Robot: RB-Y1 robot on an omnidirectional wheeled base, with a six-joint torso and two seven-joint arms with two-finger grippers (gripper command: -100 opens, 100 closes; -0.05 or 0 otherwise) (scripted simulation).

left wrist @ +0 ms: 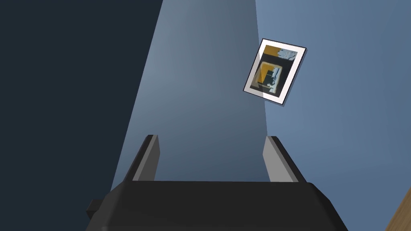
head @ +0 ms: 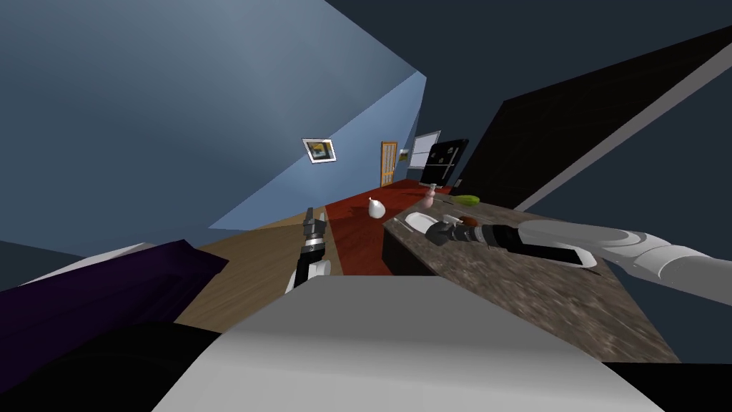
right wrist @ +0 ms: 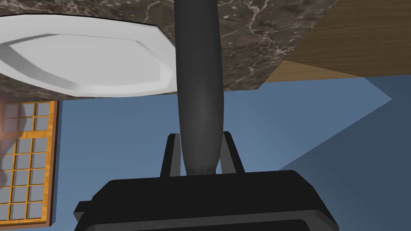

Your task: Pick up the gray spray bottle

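Observation:
A dark grey, long, rounded spray bottle (right wrist: 198,80) runs out from between my right fingers; its far end is cut off by the picture's edge. My right gripper (right wrist: 200,154) is shut on its lower body, both fingers pressing its sides. In the head view that gripper (head: 436,232) is at the far-left part of a dark speckled stone counter (head: 543,293), beside a white plate (head: 417,218). I cannot tell whether the bottle touches the counter. My left gripper (head: 312,218) hangs open over the wooden floor, with nothing between its fingers (left wrist: 150,158).
The white plate (right wrist: 80,60) lies close to the bottle on the counter. Farther back on it stand a pink bottle (head: 429,197) and a green thing (head: 467,199). A white object (head: 375,208) sits on the red floor. A dark purple couch (head: 93,293) is at my left.

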